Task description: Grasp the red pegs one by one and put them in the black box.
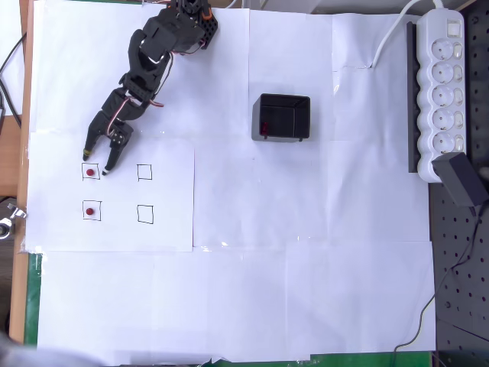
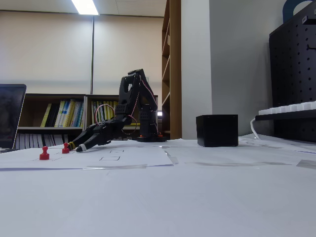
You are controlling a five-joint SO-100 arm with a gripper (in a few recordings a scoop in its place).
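Note:
Two red pegs stand in the left column of drawn squares on the paper, one in the upper square [image 1: 91, 172] and one in the lower square [image 1: 90, 210]. In the fixed view they are the near peg [image 2: 44, 154] and the far peg [image 2: 65, 148]. My black gripper [image 1: 96, 164] is open and low over the paper. Its two fingertips straddle the top edge of the upper square, just short of that peg, and hold nothing. The gripper [image 2: 76, 146] also shows close beside the far peg. The black box [image 1: 281, 118] [image 2: 217, 130] sits at centre right, with a small red piece [image 1: 264, 128] inside by its left wall.
Two drawn squares [image 1: 144, 172] [image 1: 145, 214] to the right of the pegs hold nothing. A white power strip [image 1: 443, 84] and a black adapter [image 1: 461, 178] lie along the right edge. White paper covers the table.

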